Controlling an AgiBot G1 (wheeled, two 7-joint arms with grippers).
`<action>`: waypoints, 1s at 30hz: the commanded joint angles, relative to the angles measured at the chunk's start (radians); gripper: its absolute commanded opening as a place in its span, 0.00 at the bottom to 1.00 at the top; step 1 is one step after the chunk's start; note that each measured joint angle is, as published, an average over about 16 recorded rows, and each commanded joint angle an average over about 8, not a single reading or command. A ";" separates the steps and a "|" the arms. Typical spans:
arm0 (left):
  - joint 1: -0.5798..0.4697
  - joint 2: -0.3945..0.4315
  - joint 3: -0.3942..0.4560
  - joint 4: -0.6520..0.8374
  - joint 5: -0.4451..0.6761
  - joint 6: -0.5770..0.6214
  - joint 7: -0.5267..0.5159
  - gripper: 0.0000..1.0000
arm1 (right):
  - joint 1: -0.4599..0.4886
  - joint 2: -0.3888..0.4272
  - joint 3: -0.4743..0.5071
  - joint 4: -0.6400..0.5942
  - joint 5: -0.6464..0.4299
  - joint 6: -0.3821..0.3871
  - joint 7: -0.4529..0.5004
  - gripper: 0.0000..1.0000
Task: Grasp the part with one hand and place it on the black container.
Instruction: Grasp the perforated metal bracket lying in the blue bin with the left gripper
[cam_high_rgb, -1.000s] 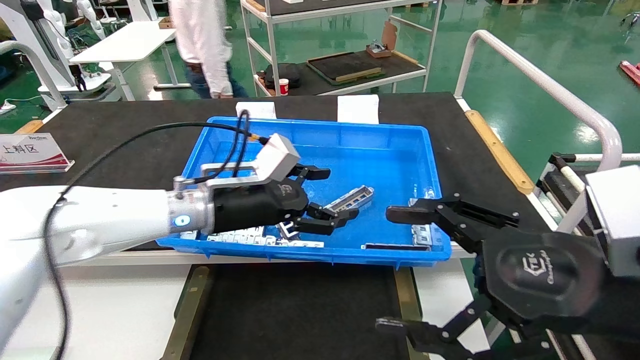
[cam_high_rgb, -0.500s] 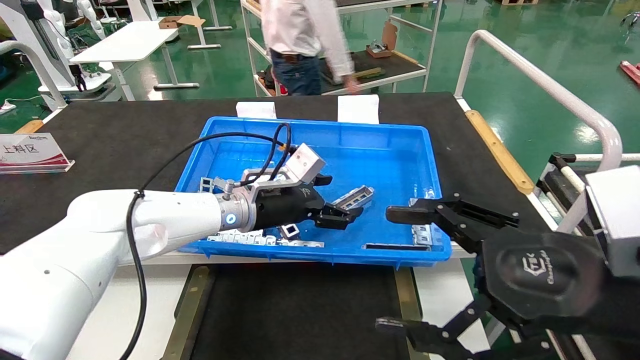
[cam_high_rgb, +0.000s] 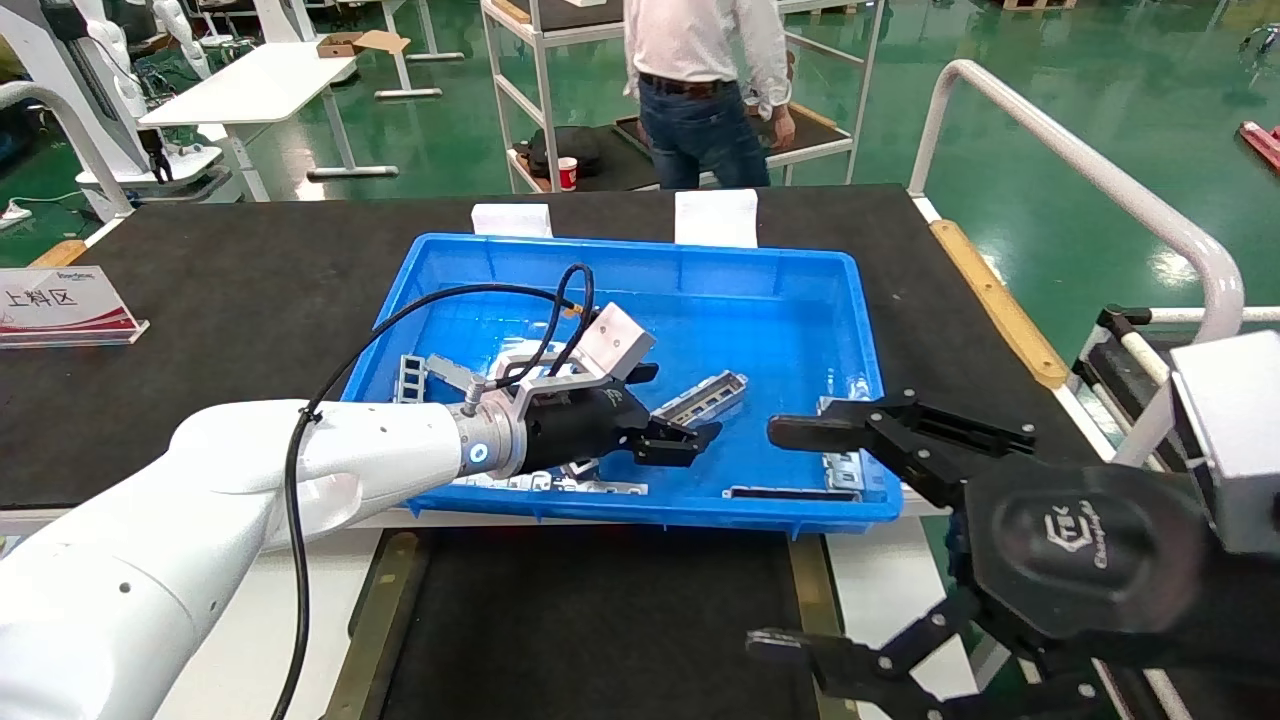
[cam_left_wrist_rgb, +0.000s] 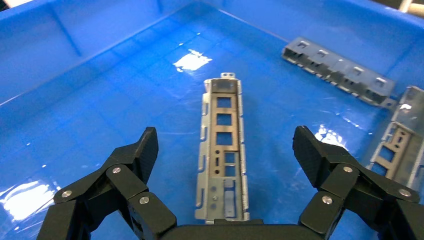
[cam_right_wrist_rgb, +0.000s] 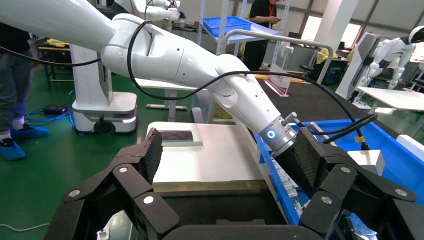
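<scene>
The narrow silver-grey stamped-metal part (cam_left_wrist_rgb: 223, 150) lies flat on the glossy floor of the blue plastic bin (cam_high_rgb: 830, 262), its raised rims running along both long edges and a row of rectangular openings punched down its middle. In the head view the same part (cam_high_rgb: 706, 394) sits near the middle of the bin, angled, just beyond the left gripper (cam_high_rgb: 668, 415). That gripper's matte black, ribbed fingers (cam_left_wrist_rgb: 144, 150) are spread wide, one on each side of the part's near end and touching nothing.

More metal pieces share the bin: a grey channel strip with square cut-outs (cam_left_wrist_rgb: 339, 70) well apart toward the far wall, another silver frame piece (cam_left_wrist_rgb: 401, 142) just beside the left gripper's other finger, flat pale notched plates (cam_high_rgb: 560, 484) along the near wall, and a dark plain bar (cam_high_rgb: 790, 493) by the near right corner. The bin stands on a black textured mat covering the worktop (cam_high_rgb: 250, 260), with a white sign card (cam_high_rgb: 60, 303) at its left edge.

The wide matte black container (cam_high_rgb: 600, 620) with olive-brass side strips (cam_high_rgb: 372, 620) lies nearer the robot than the bin, bare of parts where it shows.

The right gripper (cam_high_rgb: 790, 530) hangs at the bin's near right corner, its black fingers (cam_right_wrist_rgb: 150, 150) spread open and holding nothing. A person in a white shirt and jeans (cam_high_rgb: 705, 90) stands behind the worktop by a metal shelf rack (cam_high_rgb: 540, 100).
</scene>
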 joint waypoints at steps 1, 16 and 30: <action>0.002 -0.001 0.022 -0.003 -0.015 -0.019 -0.007 0.00 | 0.000 0.000 0.000 0.000 0.000 0.000 0.000 0.00; 0.017 -0.003 0.129 0.006 -0.124 -0.073 -0.003 0.00 | 0.000 0.000 0.000 0.000 0.000 0.000 0.000 0.00; 0.030 -0.004 0.204 0.013 -0.209 -0.093 0.001 0.00 | 0.000 0.000 0.000 0.000 0.000 0.000 0.000 0.00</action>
